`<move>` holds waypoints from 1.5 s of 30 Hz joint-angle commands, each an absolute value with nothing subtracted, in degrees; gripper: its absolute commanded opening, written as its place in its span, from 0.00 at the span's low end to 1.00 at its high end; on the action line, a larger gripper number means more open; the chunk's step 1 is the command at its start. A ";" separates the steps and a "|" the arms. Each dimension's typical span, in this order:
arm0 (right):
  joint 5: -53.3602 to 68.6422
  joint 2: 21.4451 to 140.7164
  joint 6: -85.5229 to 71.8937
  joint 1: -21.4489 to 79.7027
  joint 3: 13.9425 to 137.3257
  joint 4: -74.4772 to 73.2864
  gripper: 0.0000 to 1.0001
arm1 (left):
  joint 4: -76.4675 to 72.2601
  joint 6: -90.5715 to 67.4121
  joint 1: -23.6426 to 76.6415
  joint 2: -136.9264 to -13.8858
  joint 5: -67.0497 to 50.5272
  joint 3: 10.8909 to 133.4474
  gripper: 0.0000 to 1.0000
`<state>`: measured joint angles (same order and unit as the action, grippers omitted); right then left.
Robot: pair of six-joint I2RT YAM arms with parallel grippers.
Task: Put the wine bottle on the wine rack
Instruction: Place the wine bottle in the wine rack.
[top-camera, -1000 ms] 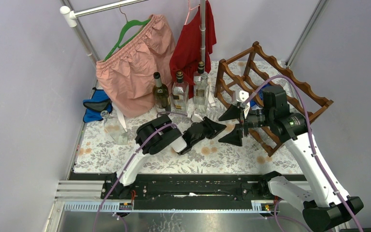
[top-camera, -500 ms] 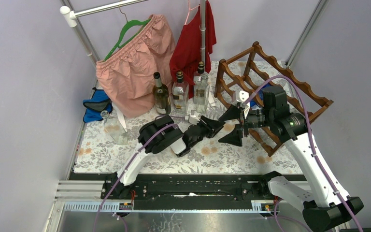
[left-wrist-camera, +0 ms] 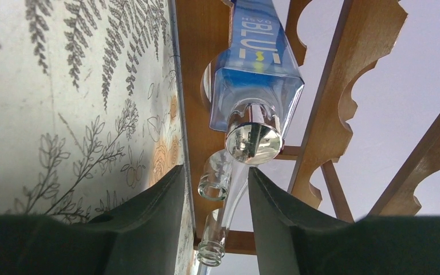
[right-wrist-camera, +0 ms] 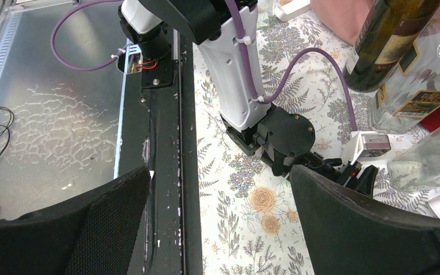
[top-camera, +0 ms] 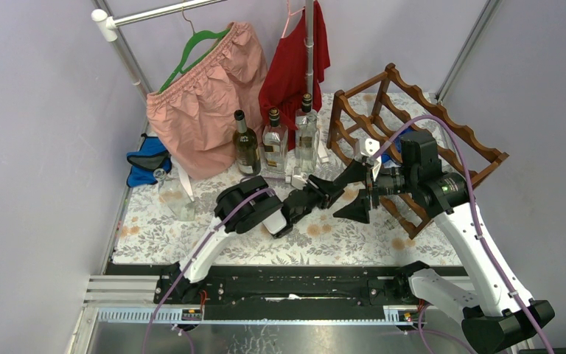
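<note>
Wine bottle (top-camera: 245,145): stands upright, dark glass, at the far side of the table (top-camera: 155,228), leftmost in a row with two clear bottles (top-camera: 273,141) just to its right; well apart from the wine rack (left-wrist-camera: 197,69) at far right, not yet on it. Left gripper (top-camera: 326,190): reaches low toward the near left end of the rack, fingers parted by a narrow gap, clamps nothing that shows. In the wrist view, faces the capped end of a blue bottle (left-wrist-camera: 258,63) lying in the rack, with clear glass necks (left-wrist-camera: 213,182) below it; cannot tell whether those necks lie between the fingers or beyond them. Right gripper (top-camera: 355,192): hangs just right of the left one, in front of the rack, spread wide, empty. Judged stage: early, pickup not begun, neither tool at the wine bottle. For a sound pickup: draw the chosen tool clear of the rack and of the other arm first, since both crowd the same spot. Approach the dark bottle from its near side, away from the clear neighbour. Close on the body below the shoulder rather than the slim neck, glass likely being slick and bottom-heavy. Lift straight before tilting. For placing: lay level into a free scallop, away from the blue bottle; release only once cradled front and back.
</note>
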<state>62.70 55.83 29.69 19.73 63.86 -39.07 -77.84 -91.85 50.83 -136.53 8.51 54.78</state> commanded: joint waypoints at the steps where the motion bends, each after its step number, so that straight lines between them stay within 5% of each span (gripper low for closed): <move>1: 64.68 55.20 29.88 19.33 64.16 -37.63 1.00 | -76.55 -93.12 50.26 -139.72 7.89 55.61 0.52; 21: 64.71 55.13 30.16 19.34 64.16 -38.03 1.00 | -70.87 -92.33 49.99 -140.33 6.37 59.84 0.53; 32: 61.62 55.03 35.45 19.34 67.81 -44.27 1.00 | -80.20 -82.81 53.27 -130.58 5.92 45.27 0.57; 38: 42.60 55.78 34.38 19.29 77.01 -50.66 1.00 | -80.57 -71.70 59.71 -121.68 6.66 34.63 0.57; 45: 16.91 58.11 27.15 18.22 82.10 -49.92 1.00 | -60.19 -47.20 69.95 -98.36 16.41 26.50 0.57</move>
